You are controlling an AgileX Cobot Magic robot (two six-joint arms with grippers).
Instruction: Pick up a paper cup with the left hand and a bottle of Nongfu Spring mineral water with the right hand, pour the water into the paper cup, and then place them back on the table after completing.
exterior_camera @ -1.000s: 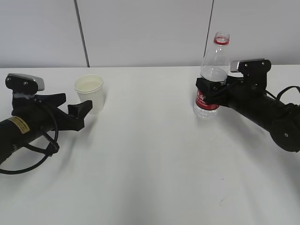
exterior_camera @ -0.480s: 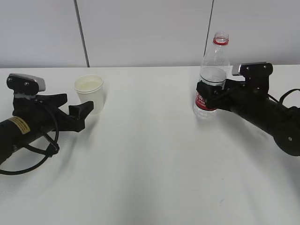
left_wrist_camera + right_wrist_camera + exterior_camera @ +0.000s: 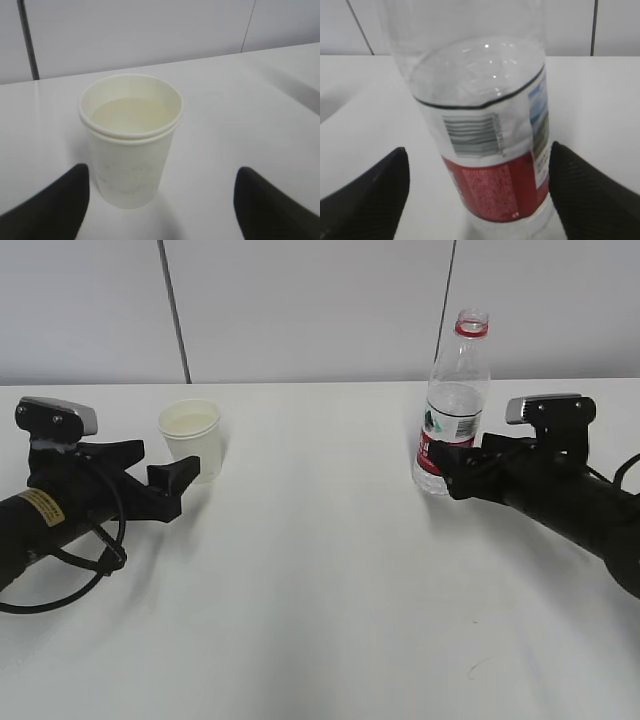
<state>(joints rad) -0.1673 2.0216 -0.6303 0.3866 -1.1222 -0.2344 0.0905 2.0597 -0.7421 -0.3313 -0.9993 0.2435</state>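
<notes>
1. Exterior: the cup and the bottle stand upright near the tabletop's back edge, cup left, bottle right.
2. Left wrist: the left hand, fingers spread, sits short of the cup.
3. Right wrist: the right hand, fingers spread, flanks the bottle without touching.

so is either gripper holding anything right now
No. The left gripper is open with the cup standing free just beyond its fingers; the right gripper is open around the bottle, not touching it.
</notes>
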